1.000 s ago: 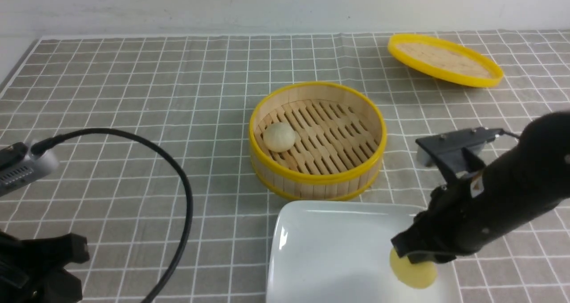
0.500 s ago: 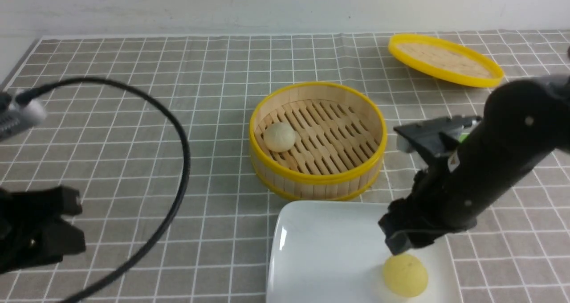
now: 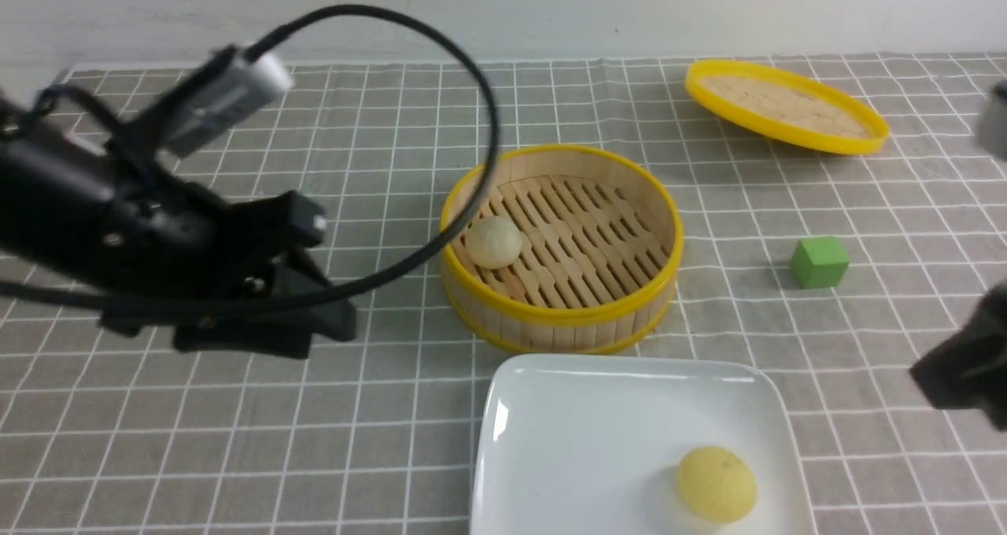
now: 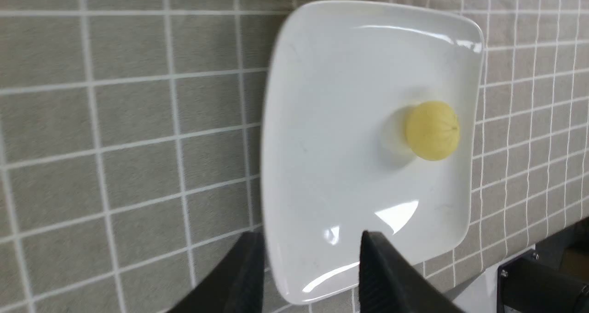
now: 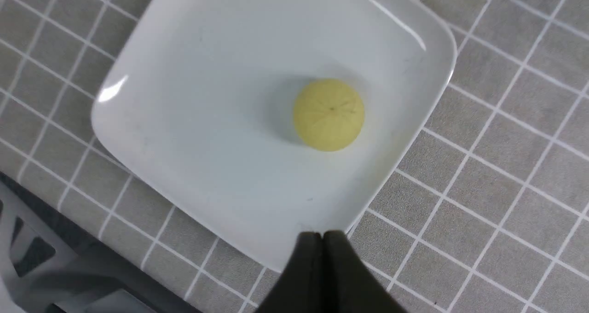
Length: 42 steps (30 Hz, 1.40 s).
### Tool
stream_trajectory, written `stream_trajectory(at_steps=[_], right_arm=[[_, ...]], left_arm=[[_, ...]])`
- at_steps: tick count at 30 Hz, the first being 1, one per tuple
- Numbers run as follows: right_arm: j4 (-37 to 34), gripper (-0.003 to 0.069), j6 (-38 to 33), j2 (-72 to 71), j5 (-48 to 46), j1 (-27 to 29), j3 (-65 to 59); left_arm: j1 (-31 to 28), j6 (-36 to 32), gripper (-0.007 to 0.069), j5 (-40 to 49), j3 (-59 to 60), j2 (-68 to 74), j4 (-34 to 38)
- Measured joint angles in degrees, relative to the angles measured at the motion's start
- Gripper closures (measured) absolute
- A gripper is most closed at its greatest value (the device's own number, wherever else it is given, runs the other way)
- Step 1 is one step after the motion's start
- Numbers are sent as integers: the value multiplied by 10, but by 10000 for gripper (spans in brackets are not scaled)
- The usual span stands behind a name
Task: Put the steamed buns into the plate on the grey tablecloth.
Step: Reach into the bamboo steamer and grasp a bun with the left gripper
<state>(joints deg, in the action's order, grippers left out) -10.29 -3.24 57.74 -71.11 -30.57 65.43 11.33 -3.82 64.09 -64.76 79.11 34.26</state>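
At mid-left, the left tool [image 4: 310,257], raised from the lower-left corner, is held spread and empty. The pale bun [image 3: 493,241] is seated dome-up, without a long axis, at the left inside the steamer basket [image 3: 562,322]. The yellow bun [image 3: 716,484] is set dome-up at lower right in the plate [image 3: 566,440] on the grey tablecloth [image 3: 236,440]. The green cube [image 3: 819,262] is now uncovered; the right tool [image 5: 323,239], withdrawn to the right edge, is clenched.

Yellow bun [image 3: 716,484], white plate [image 3: 582,440], grey white-gridded tablecloth [image 3: 236,440].
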Motion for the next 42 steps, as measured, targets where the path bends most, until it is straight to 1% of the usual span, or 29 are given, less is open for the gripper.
stream_trajectory(at_steps=[1,2,3,5,9,10,13,14,17,19,20,24,30,33,34,37,38,40,42], right_arm=[[2,674,9,-27,-2,0,0],[2,674,9,-27,-3,0,0],[2,674,27,-70,-4,0,-2],[4,674,40,-103,-5,0,-13],[21,674,53,-171,-10,0,-68],[30,674,55,-190,-11,0,-94],[47,672,69,-211,-10,0,-140],[47,672,71,-213,-9,0,-146],[51,668,98,-217,11,0,-188],[51,667,100,-217,20,0,-196],[50,666,102,-217,35,0,-205],[51,664,110,-217,47,0,-207],[51,660,112,-217,51,0,-207],[52,659,113,-217,58,0,-207],[52,658,114,-217,60,0,-207],[52,658,114,-217,62,0,-207],[52,657,115,-217,62,0,-207],[52,655,115,-217,63,0,-207],[52,655,115,-217,63,0,-207]], left_arm=[[20,0,310,-4,-22,26,-1],[27,0,310,-6,-27,32,-2],[53,3,310,-14,-77,82,-11],[76,16,305,-20,-134,131,-28],[110,56,286,-27,-249,226,-95],[121,70,270,-26,-300,259,-127],[144,78,239,-25,-373,314,-185],[146,78,234,-25,-383,322,-189],[171,78,209,-23,-454,381,-248],[179,78,204,-23,-472,399,-270],[183,78,202,-23,-488,420,-295],[186,86,202,-23,-497,456,-347],[186,128,210,-46,-497,482,-379],[186,140,267,-57,-497,492,-380],[186,140,309,-57,-497,495,-379],[186,140,511,-56,-500,495,-371],[186,140,550,-54,-502,494,-368],[186,138,590,-42,-509,490,-356],[186,132,595,-28,-513,482,-347]])
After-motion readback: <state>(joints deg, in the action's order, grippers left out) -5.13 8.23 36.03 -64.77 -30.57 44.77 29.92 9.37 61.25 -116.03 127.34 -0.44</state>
